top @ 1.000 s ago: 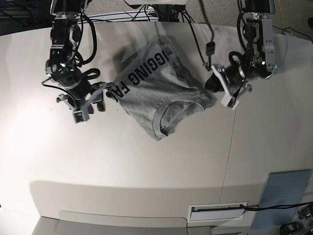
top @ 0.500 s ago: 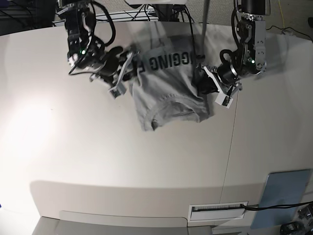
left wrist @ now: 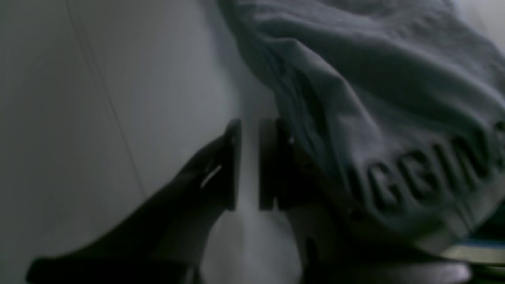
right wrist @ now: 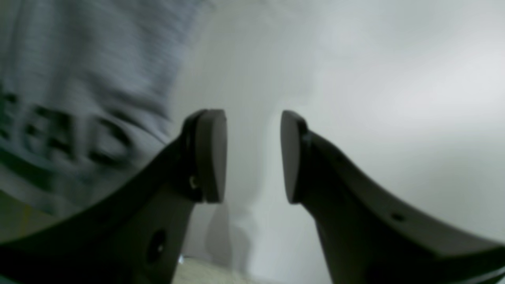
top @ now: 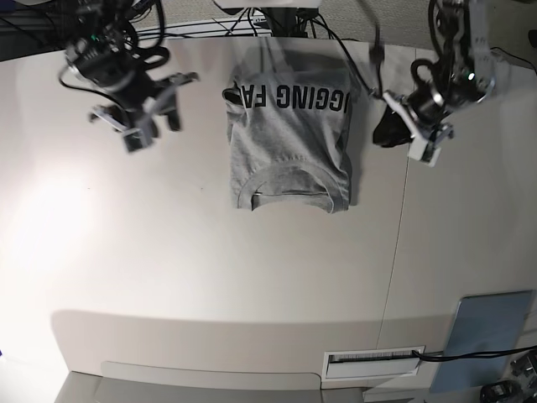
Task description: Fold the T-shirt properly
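The pale surface [top: 252, 277] carries a blue-grey pad [top: 487, 336] at its near corner and cables along its far edge. The T-shirt [top: 289, 138] lies folded on it between my arms, lettering up, collar toward the near side. My left gripper [left wrist: 248, 165] stands slightly parted beside the cloth, holding nothing, and my right gripper [right wrist: 252, 156] is parted wider, also with nothing in it.

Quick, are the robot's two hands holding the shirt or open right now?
Left gripper: open a little, holding nothing.
Right gripper: open, holding nothing.

bare table [top: 210, 269] all round the t-shirt [top: 289, 143] — seemingly unobstructed.
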